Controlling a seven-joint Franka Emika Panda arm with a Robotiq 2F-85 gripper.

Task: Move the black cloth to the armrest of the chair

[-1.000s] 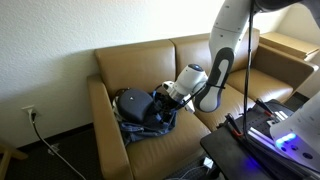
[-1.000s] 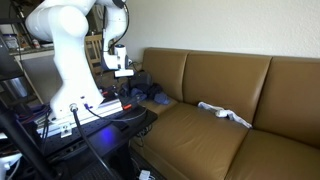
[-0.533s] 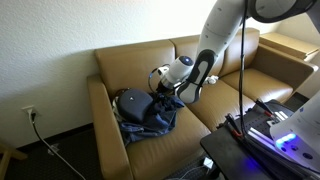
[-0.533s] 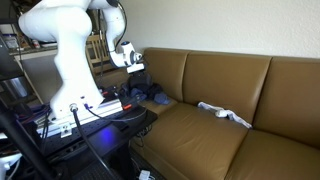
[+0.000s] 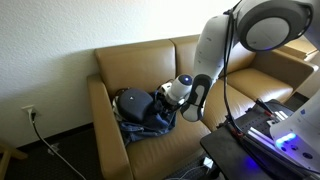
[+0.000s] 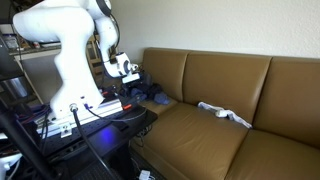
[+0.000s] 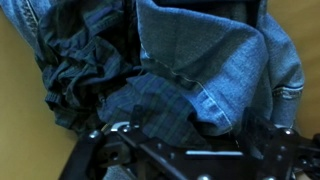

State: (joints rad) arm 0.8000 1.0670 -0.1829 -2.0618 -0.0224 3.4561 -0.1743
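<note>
A pile of clothes lies on the end seat of a tan couch, next to the armrest [image 5: 103, 118]. In it are a black cloth [image 5: 131, 101] and blue jeans [image 5: 152, 122]. My gripper [image 5: 161, 95] is low over the pile's right side; it also shows in an exterior view [image 6: 134, 72]. In the wrist view the crumpled black cloth [image 7: 72, 78] lies at the left and the jeans [image 7: 215, 55] fill the top right. My gripper [image 7: 197, 121] is open, its fingers wide apart, with blue fabric between them.
A white cloth [image 6: 226, 113] lies on the couch's middle seat. A wooden side table [image 5: 285, 45] stands at the far end of the couch. The robot base and a dark stand with cables [image 5: 250, 130] are in front of the couch.
The gripper has come down toward the pile. The arm's upper links have swung closer to the camera. The clothes have not moved.
</note>
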